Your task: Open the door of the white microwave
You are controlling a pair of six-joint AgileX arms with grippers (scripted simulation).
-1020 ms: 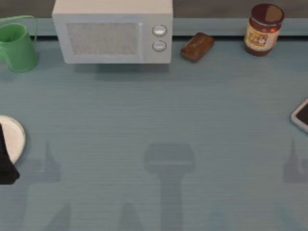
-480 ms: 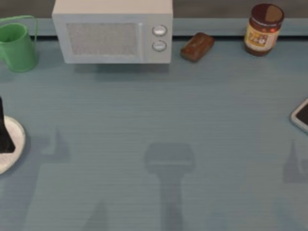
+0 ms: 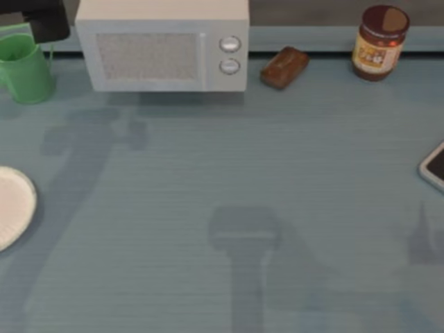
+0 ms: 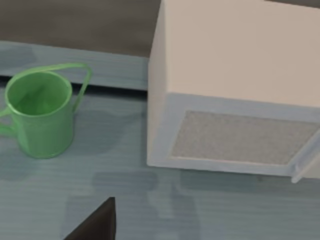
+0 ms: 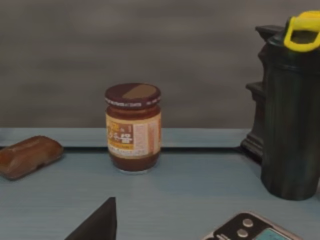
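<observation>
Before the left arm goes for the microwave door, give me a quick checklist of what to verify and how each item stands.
1. Flat white door with grey mesh window shut against the boxy white microwave: ok, not yet opened.
2. Thin white bar handle in sight: ok, at the door's edge nearest the knobs.
3. Left tool near the microwave: ok, at the table's far left corner, over the green cup.
4. Left tool's finger opening: cannot tell.
5. Table in front of the door free for the swing: ok.
6. Right arm out of the way: ok, not in the top view.

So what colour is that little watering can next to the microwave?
Green. The watering can shows best in the left wrist view, standing apart from the white microwave.
</observation>
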